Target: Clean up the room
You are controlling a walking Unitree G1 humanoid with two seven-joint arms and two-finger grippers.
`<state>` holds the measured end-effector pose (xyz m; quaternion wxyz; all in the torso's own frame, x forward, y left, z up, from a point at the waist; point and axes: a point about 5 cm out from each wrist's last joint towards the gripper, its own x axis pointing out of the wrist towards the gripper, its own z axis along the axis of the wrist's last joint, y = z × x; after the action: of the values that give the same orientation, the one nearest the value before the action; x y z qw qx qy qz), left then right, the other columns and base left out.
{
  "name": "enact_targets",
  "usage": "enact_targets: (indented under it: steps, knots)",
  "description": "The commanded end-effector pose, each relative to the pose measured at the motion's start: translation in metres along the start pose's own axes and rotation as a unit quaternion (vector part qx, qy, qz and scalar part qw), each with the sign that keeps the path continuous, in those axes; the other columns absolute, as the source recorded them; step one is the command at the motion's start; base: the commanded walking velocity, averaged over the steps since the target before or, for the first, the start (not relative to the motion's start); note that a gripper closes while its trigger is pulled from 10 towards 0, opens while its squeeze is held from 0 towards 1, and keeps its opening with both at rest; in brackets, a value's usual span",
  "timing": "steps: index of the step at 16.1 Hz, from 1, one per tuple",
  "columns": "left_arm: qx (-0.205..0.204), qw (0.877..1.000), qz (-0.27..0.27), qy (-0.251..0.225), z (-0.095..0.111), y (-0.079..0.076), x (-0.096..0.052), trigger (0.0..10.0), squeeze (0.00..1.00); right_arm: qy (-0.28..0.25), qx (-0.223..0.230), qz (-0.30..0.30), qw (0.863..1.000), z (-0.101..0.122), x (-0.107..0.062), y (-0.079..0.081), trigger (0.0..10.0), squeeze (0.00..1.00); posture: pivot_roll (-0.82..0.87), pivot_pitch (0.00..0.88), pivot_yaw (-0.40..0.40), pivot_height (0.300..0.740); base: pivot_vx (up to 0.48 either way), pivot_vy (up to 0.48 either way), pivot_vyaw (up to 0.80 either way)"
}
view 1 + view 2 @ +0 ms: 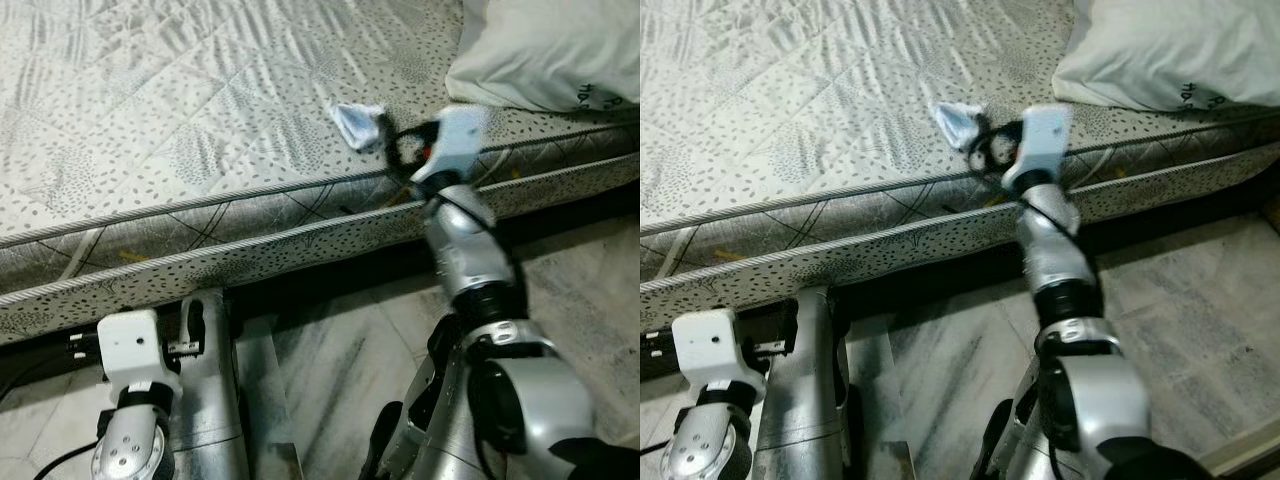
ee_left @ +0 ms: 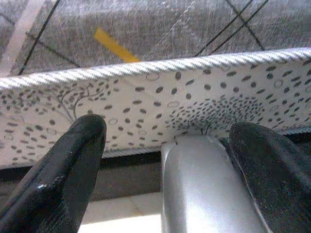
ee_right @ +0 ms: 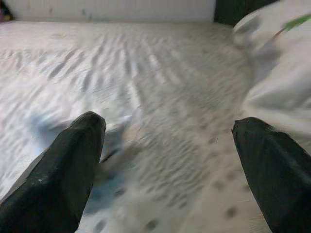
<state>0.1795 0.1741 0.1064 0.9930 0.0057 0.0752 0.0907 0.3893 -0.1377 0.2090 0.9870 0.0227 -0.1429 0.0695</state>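
A small crumpled white and blue cloth (image 1: 358, 122) lies on the patterned mattress (image 1: 180, 110) near its front edge. My right gripper (image 1: 397, 148) reaches over the mattress edge just right of the cloth, open, with nothing between its fingers. In the right wrist view the blurred cloth (image 3: 114, 145) sits ahead, close to one black finger (image 3: 63, 170). My left gripper (image 2: 167, 165) hangs low in front of the mattress side, open, facing the spotted border (image 2: 146, 97). A silver metal part (image 2: 204, 189) stands between its fingers.
A big white pillow (image 1: 550, 50) rests on the mattress at the back right. Marble floor (image 1: 340, 350) lies below the bed, with a dark gap under the mattress. A yellow strip (image 2: 114, 46) marks the mattress side.
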Motion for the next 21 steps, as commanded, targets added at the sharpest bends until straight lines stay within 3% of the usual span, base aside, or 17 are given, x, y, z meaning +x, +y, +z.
enact_targets:
  steps: [1,4,6,9,15,18,19,20,21]
  knots:
    - [0.005,1.0,0.005,0.016,-0.005,0.001,-0.002,10.0,0.0,-0.019,0.004,-0.006,1.0,0.009,0.002,-0.004,10.0,0.0,0.19,0.218,-0.078,0.402,0.0,0.0,0.0]
    - [0.005,1.0,0.003,0.014,-0.005,-0.001,0.001,10.0,0.0,-0.029,0.017,-0.006,0.999,0.016,0.008,0.001,10.0,0.0,0.19,0.213,-0.079,0.402,0.0,0.0,0.0]
    - [0.004,1.0,0.005,0.011,-0.003,-0.001,-0.001,10.0,0.0,-0.032,0.043,0.011,0.999,0.018,0.016,0.024,10.0,0.0,0.21,0.221,-0.086,0.402,0.0,0.0,0.0]
    - [0.003,1.0,0.014,0.014,-0.003,0.002,-0.007,10.0,0.0,-0.019,0.067,0.034,0.997,0.014,0.019,0.044,10.0,0.0,0.23,0.23,-0.095,0.402,0.0,0.0,0.0]
    - [0.002,0.999,0.019,0.035,-0.005,0.004,-0.023,10.0,0.0,0.059,0.135,0.098,0.984,-0.017,0.008,0.107,10.0,0.0,0.26,0.276,-0.098,0.402,0.0,0.0,0.0]
    - [0.003,0.999,0.017,0.037,-0.005,0.003,-0.023,10.0,0.0,0.078,0.131,0.095,0.984,-0.025,0.003,0.125,10.0,0.0,0.27,0.279,-0.095,0.402,0.0,0.0,0.0]
    - [0.004,0.999,0.017,0.037,-0.004,0.004,-0.023,10.0,0.0,0.08,0.136,0.091,0.983,-0.025,0.003,0.128,9.3,0.0,0.27,0.279,-0.097,0.402,0.0,0.0,0.0]
    - [0.004,0.999,0.018,0.037,-0.004,0.004,-0.023,10.0,0.0,0.08,0.135,0.09,0.983,-0.025,0.003,0.129,7.0,0.0,0.27,0.279,-0.097,0.402,0.0,0.0,0.0]
    - [0.005,0.999,0.02,0.038,-0.004,0.004,-0.023,10.0,0.0,0.084,0.131,0.076,0.985,-0.026,0.003,0.129,0.0,0.0,0.27,0.274,-0.099,0.402,0.0,0.0,0.0]
